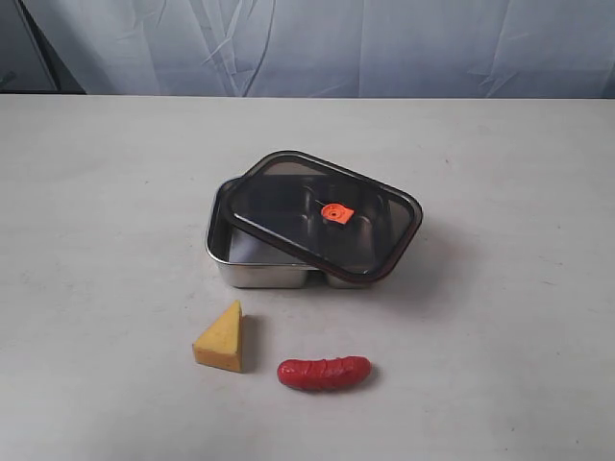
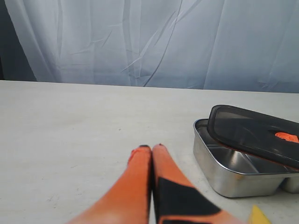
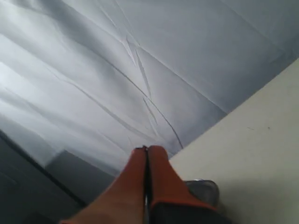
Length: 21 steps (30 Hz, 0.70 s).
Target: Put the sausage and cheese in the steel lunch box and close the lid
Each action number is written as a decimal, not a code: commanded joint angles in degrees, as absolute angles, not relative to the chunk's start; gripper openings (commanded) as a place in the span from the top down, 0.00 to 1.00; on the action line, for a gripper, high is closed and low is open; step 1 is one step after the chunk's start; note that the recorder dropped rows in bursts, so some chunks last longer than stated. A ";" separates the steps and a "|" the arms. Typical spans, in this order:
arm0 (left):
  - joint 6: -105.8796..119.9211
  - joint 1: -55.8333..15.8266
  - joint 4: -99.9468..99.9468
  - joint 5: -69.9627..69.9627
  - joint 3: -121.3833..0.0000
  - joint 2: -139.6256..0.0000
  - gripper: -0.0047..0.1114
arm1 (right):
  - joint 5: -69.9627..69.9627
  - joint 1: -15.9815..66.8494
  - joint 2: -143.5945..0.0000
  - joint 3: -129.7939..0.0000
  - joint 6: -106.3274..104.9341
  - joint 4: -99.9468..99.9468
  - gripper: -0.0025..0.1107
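A white table (image 1: 96,240) stands before a pale, creased curtain (image 1: 384,48). Near the middle sits the steel lunch box (image 1: 259,274). The dark translucent lid (image 1: 288,206) rests on it askew and tilted, shifted toward the right of the exterior view, so the box's left front corner lies uncovered. An orange valve tab (image 1: 336,213) marks the lid's centre.

In front of the box, apart from it, the yellow cheese (image 1: 223,339) wedge lies on the table, with the red sausage (image 1: 324,372) just to its right.

The left gripper (image 2: 152,147) has its orange fingers pressed together, holding nothing, above bare table beside the box. The right gripper (image 3: 147,149) is likewise closed and empty, aimed at the curtain. A blurred grey shape beneath it may be the box.
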<state>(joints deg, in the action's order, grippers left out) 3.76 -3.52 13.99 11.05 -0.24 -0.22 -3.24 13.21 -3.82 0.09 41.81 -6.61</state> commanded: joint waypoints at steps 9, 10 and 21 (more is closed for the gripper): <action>3.64 -3.39 13.85 10.38 0.00 0.00 0.96 | -0.69 14.13 -21.82 -2.38 39.03 6.20 0.99; 3.64 -3.39 13.85 10.38 0.00 0.00 0.96 | -1.55 14.13 -24.90 -3.86 37.99 7.62 0.99; 3.64 -3.39 13.85 10.38 0.00 0.00 0.96 | -6.04 17.90 -66.59 -19.58 37.63 8.08 0.99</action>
